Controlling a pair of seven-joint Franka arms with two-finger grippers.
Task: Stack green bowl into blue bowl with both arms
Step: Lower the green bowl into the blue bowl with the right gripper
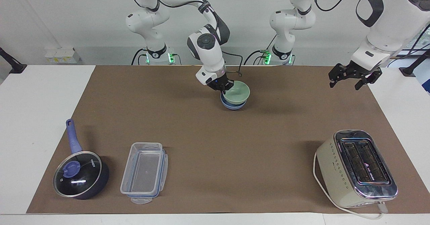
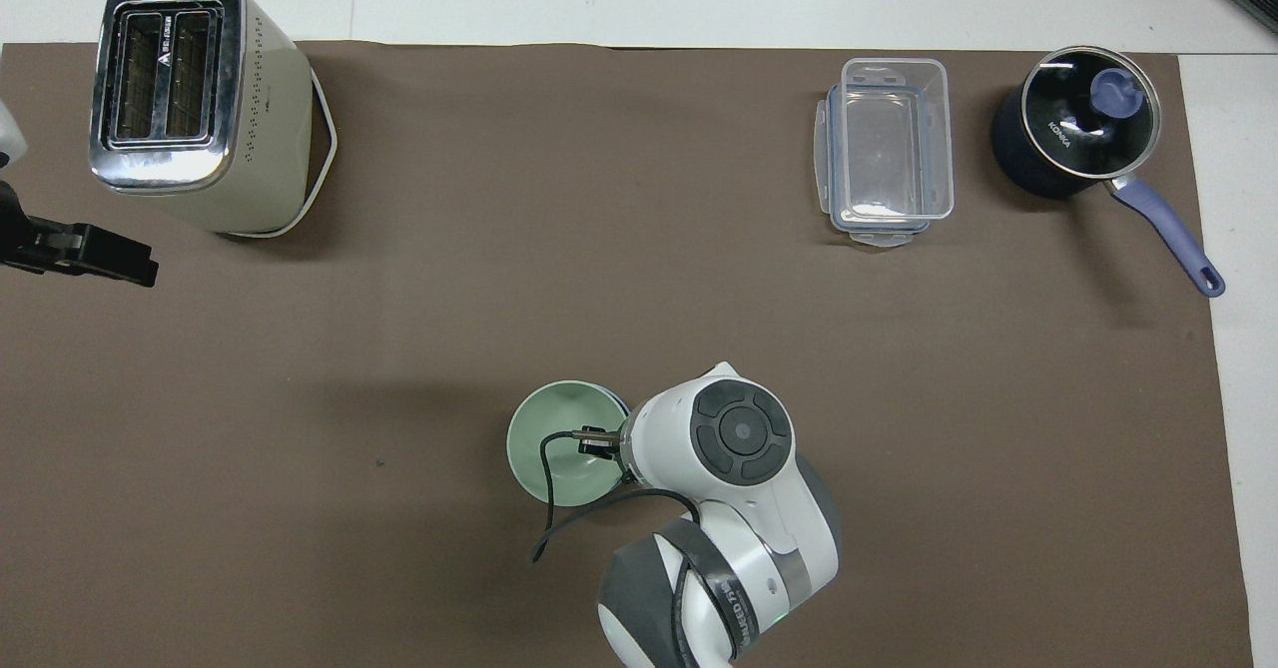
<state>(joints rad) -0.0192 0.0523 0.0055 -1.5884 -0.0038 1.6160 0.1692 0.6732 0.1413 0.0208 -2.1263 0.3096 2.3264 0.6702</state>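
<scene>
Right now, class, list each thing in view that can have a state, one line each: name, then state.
green bowl: nested in the blue bowl, gripped at its rim.
blue bowl: on the mat, under the green bowl.
right tool: shut on the green bowl's rim.
left tool: open, empty, waiting above the mat's edge.
saucepan: lid on.
plastic container: open, empty, resting on its lid.
toaster: slots empty.

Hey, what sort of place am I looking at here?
Probably a robotics lab set up for kitchen chores: two white robot arms at a paper-covered table with a toaster and saucepan.
</scene>
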